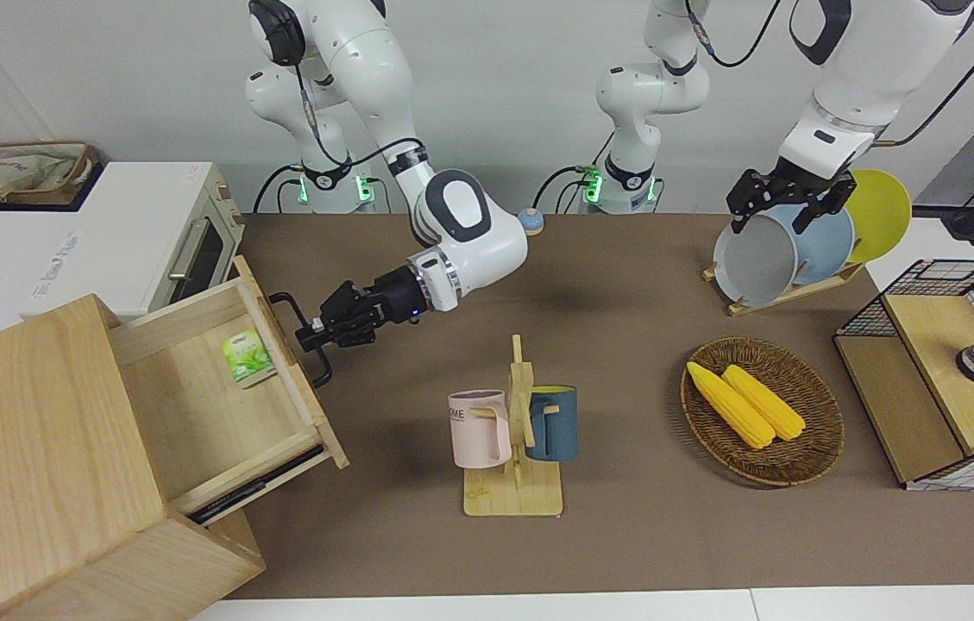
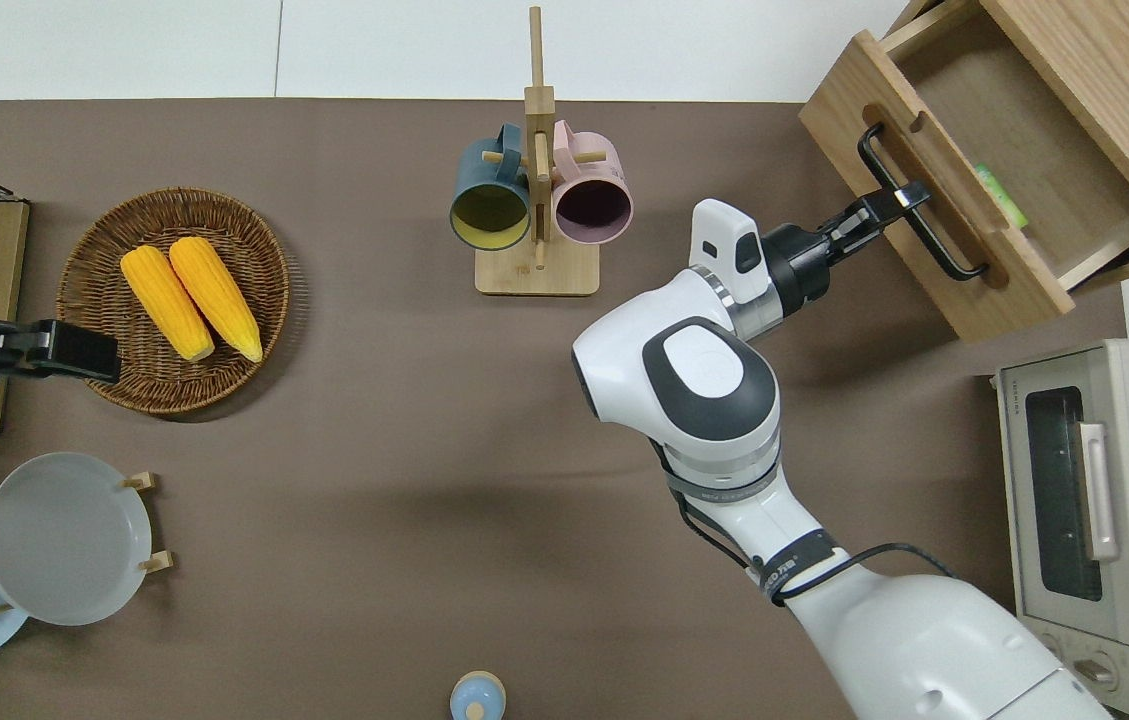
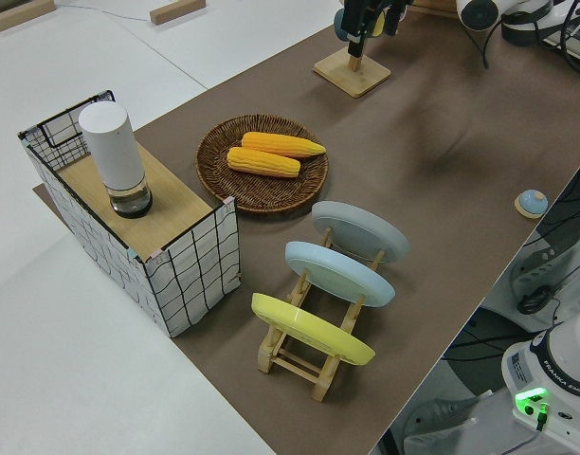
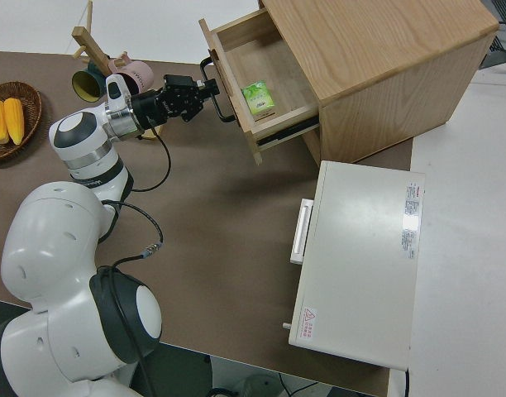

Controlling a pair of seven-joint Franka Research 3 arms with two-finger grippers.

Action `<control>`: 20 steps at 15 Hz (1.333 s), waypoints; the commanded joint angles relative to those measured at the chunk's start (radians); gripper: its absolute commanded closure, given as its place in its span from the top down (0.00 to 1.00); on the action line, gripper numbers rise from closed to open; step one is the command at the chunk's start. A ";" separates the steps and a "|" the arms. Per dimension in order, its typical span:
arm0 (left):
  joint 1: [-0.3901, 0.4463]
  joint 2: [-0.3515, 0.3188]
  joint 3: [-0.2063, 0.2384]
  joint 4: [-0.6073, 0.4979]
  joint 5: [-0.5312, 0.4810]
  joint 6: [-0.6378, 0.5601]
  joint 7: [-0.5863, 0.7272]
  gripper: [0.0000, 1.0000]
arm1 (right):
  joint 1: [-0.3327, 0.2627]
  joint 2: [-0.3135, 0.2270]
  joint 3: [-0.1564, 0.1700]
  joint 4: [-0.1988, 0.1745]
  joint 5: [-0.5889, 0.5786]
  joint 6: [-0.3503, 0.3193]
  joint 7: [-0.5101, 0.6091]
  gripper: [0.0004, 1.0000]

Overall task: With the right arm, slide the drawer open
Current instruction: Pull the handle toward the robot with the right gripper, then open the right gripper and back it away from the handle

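Observation:
The light-wood drawer (image 1: 202,414) of the big pale wooden cabinet (image 1: 29,448) stands pulled far out toward the table's middle. My right gripper (image 1: 314,332) is shut on its black loop handle (image 1: 324,375), near the loop's middle. A small green packet (image 1: 247,355) lies inside the drawer, against the front panel. The overhead view shows the same grip: gripper (image 2: 899,200), handle (image 2: 944,250), drawer front (image 2: 924,275). The right side view shows the open drawer (image 4: 274,70) and the gripper (image 4: 205,91) too. My left arm is parked, its gripper (image 1: 784,211) open.
A white toaster oven (image 1: 193,250) stands beside the cabinet, nearer to the robots. A wooden mug rack (image 1: 514,431) with a pink and a blue mug stands mid-table. A wicker basket (image 1: 814,448) with corn, a plate rack (image 1: 788,293) and a wire-mesh cabinet (image 1: 944,371) are at the left arm's end.

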 commanded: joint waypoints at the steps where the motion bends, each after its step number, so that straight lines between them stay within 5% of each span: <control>1: 0.004 0.011 -0.006 0.026 0.017 -0.020 0.010 0.99 | 0.073 0.014 0.005 0.040 0.049 -0.005 -0.026 0.00; 12: 0.004 0.011 -0.006 0.026 0.017 -0.020 0.010 0.99 | 0.130 0.022 0.004 0.048 0.081 -0.064 -0.025 0.06; 13: 0.004 0.011 -0.006 0.024 0.017 -0.020 0.010 0.99 | 0.130 0.024 0.004 0.048 0.081 -0.062 -0.023 0.18; 16: 0.004 0.011 -0.006 0.026 0.017 -0.020 0.010 0.99 | 0.129 0.030 0.004 0.048 0.081 -0.064 -0.009 1.00; 20: 0.004 0.011 -0.006 0.026 0.017 -0.020 0.010 0.99 | 0.130 0.030 0.004 0.048 0.080 -0.062 0.003 0.99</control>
